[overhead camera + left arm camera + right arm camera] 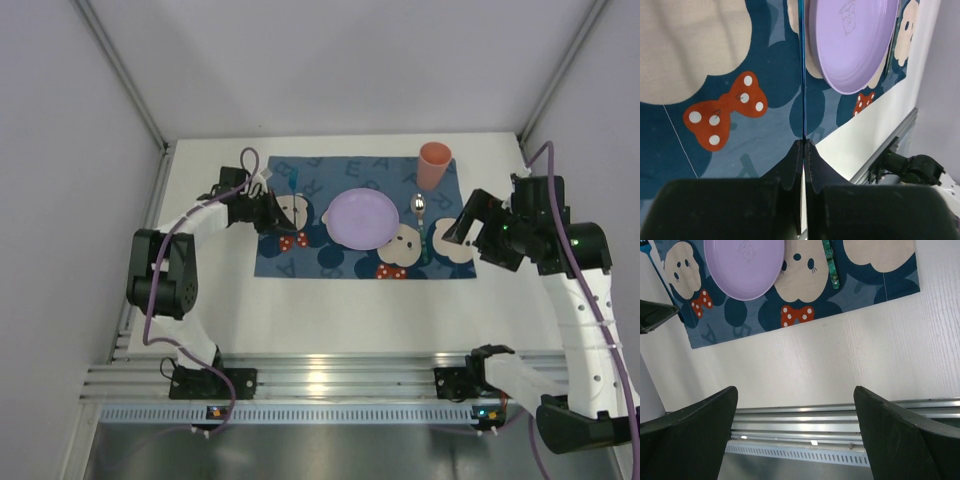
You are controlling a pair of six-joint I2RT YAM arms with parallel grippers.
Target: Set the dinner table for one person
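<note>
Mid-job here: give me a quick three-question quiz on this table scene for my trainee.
1. True or false: the right gripper is open and holds nothing.
2. What is the left gripper shut on? A) the blue fork B) a knife C) a napkin
3. Fill in: the orange cup stands upright at the far ___ corner of the placemat.

Key: 1 true; 2 A; 3 right.

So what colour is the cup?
The cup is orange, best seen in the top view.
</note>
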